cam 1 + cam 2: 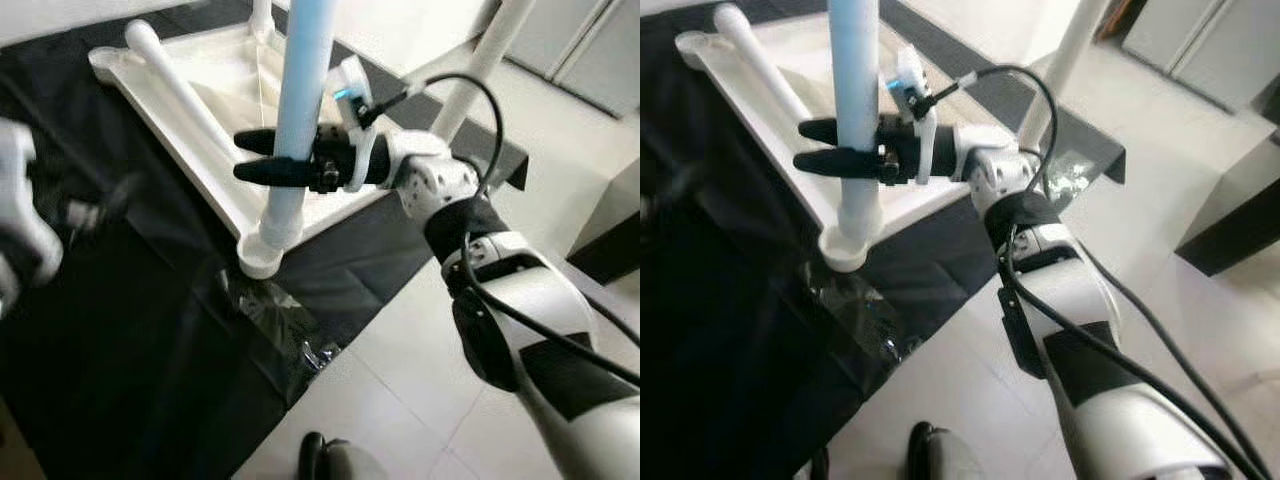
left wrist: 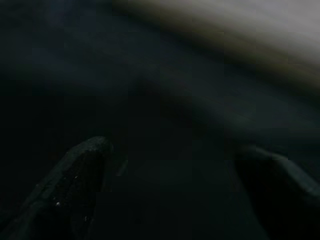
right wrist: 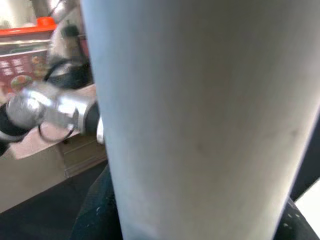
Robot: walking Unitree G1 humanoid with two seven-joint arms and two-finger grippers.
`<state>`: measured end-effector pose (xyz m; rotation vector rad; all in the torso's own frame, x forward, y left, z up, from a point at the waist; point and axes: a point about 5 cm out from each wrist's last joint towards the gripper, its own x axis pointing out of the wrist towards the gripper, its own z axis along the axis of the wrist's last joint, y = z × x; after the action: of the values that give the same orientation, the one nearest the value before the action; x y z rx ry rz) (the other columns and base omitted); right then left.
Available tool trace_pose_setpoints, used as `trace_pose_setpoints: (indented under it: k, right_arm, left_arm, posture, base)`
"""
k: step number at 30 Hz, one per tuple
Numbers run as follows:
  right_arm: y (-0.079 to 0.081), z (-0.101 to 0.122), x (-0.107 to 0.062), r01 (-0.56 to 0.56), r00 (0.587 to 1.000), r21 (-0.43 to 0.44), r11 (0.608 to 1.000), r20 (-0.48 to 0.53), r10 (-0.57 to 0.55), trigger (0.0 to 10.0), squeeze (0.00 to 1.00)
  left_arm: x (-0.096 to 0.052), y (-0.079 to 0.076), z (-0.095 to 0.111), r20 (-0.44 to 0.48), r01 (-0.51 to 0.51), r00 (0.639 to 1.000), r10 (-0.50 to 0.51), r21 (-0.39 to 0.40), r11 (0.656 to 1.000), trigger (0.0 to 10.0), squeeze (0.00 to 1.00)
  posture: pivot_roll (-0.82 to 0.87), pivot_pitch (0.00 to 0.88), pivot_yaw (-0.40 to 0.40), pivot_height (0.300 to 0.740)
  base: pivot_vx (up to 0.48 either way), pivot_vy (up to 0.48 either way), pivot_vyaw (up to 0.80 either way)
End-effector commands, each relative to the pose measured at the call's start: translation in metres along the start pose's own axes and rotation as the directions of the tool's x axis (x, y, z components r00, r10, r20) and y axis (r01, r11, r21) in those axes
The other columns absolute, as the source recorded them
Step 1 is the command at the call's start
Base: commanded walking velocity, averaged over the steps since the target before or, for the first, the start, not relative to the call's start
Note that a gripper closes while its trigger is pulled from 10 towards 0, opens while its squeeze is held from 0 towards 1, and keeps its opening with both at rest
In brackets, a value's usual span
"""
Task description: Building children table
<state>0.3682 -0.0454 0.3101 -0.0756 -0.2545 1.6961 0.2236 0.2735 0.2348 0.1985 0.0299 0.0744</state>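
Observation:
A white children's table top (image 1: 180, 135) lies upside down on a black sheet. A pale blue-white leg (image 1: 300, 90) stands upright in the near corner socket (image 1: 262, 255). My right gripper (image 1: 245, 157) is shut on this leg partway up, one black finger on each side; the right wrist view has the leg (image 3: 200, 115) right up close. A second leg (image 1: 180, 85) lies across the table top, and a third leg (image 1: 482, 62) stands at the far corner. My left gripper (image 1: 95, 212) hovers blurred at the left over the sheet, its fingers (image 2: 80, 190) spread apart and empty.
The black sheet (image 1: 120, 350) covers a work table at left and ends above light floor tiles (image 1: 400, 380) on the right. Crinkled clear plastic (image 1: 275, 315) lies near the socket. A dark cabinet base (image 1: 610, 235) stands at far right. My foot (image 1: 320, 455) shows at the bottom.

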Motion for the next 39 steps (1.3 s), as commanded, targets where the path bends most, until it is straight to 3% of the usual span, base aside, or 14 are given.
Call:
trace_pose_setpoints:
  k: [1,2,3,5,7,12,29,38,39]
  right_arm:
    - [0.004,-0.006,0.006,-0.053,0.999,0.016,0.998,-0.001,0.053,10.0,0.00]
    - [0.004,-0.006,0.006,-0.053,0.999,0.016,0.998,-0.001,0.053,10.0,0.00]
    - [0.005,-0.008,0.010,-0.057,0.998,0.020,0.998,0.003,0.057,10.0,0.00]
    - [0.004,-0.008,0.010,-0.054,0.999,0.019,0.998,0.004,0.054,10.0,0.00]
    - [0.004,-0.008,0.013,-0.051,0.999,0.019,0.998,0.009,0.051,10.0,0.00]
    - [0.005,-0.010,0.021,-0.079,0.996,-0.022,0.997,-0.038,0.078,10.0,0.00]
    - [0.007,-0.015,0.028,-0.101,0.991,-0.058,0.993,-0.093,0.095,10.0,0.00]
    - [0.012,-0.026,0.023,-0.162,0.977,-0.042,0.986,-0.147,0.154,10.0,0.00]
    - [0.013,-0.029,0.010,-0.176,0.959,-0.048,0.983,-0.235,0.160,10.0,0.00]
  left_arm:
    - [-0.010,-0.010,0.001,0.044,-0.059,0.997,0.058,0.016,0.998,10.0,0.00]
    - [-0.010,-0.010,0.001,0.044,-0.059,0.997,0.058,0.016,0.998,10.0,0.00]
    - [-0.021,-0.014,-0.008,0.046,-0.157,0.986,0.158,-0.024,0.987,10.0,0.00]
    - [-0.024,-0.015,-0.009,0.048,-0.179,0.982,0.180,-0.030,0.983,10.0,0.00]
    - [-0.032,-0.014,-0.010,0.060,-0.244,0.966,0.251,-0.100,0.965,10.0,0.00]
    - [-0.046,-0.018,-0.009,0.104,-0.303,0.944,0.312,-0.095,0.948,10.0,0.00]
    - [-0.058,-0.029,-0.016,0.078,-0.320,0.939,0.335,-0.159,0.934,10.0,0.00]
    - [-0.058,-0.032,-0.017,0.080,-0.324,0.938,0.339,-0.154,0.933,10.0,0.00]
    - [-0.056,-0.033,-0.018,0.079,-0.317,0.940,0.331,-0.150,0.936,10.0,0.00]
  posture:
    - [0.04,0.349,-0.187,0.740]
    - [0.04,0.349,-0.187,0.740]
    - [0.04,0.372,-0.197,0.740]
    - [0.04,0.372,-0.197,0.740]
    - [0.05,0.391,-0.204,0.740]
    - [0.06,0.423,-0.215,0.740]
    - [0.06,0.447,-0.227,0.740]
    - [0.05,0.442,-0.223,0.740]
    - [0.05,0.430,-0.215,0.740]
  base:
    - [0.000,0.000,0.00]
    - [0.000,0.000,0.00]
    - [0.000,0.000,0.00]
    - [0.000,0.000,0.00]
    - [0.000,0.000,0.00]
    - [0.000,0.000,0.00]
    - [0.000,0.000,0.00]
    - [0.000,0.000,0.00]
    - [0.000,0.000,0.00]
